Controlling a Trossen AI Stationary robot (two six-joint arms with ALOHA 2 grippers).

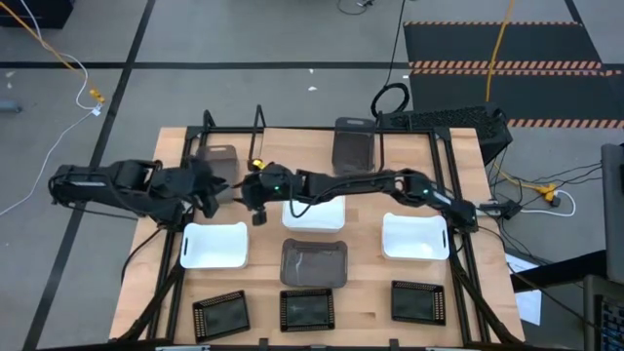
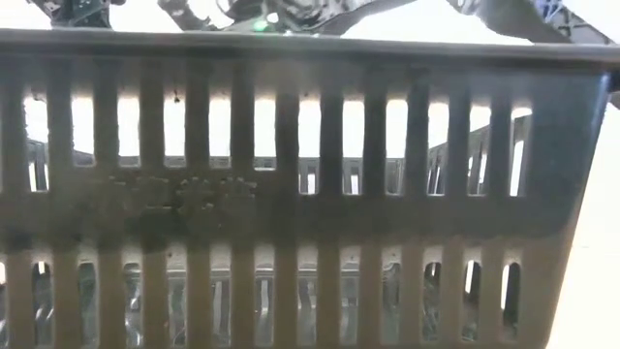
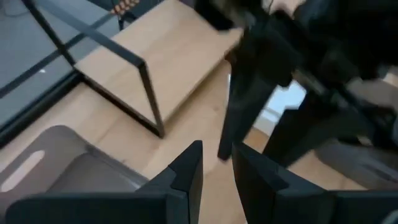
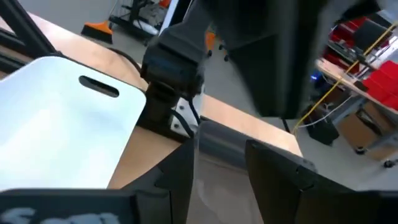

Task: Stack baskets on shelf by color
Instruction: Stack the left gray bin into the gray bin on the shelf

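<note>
Dark arms both reach high over mid-desk, wrists nearly meeting. Left gripper [image 1: 216, 192] sits beside a grey basket [image 1: 220, 162] on the shelf [image 1: 292, 136], jaws a narrow gap apart, holding nothing. Right gripper [image 1: 255, 198] stretches across from the right, jaws parted wider, empty, just beside the middle white basket [image 1: 314, 214]. Second grey basket [image 1: 352, 146] is on the shelf, third [image 1: 314, 263] on the wood desk [image 1: 366, 278], smooth plastic walls. White bins smooth, with handle slots. Three black gridded trays [image 1: 307, 310] line the near edge.
</note>
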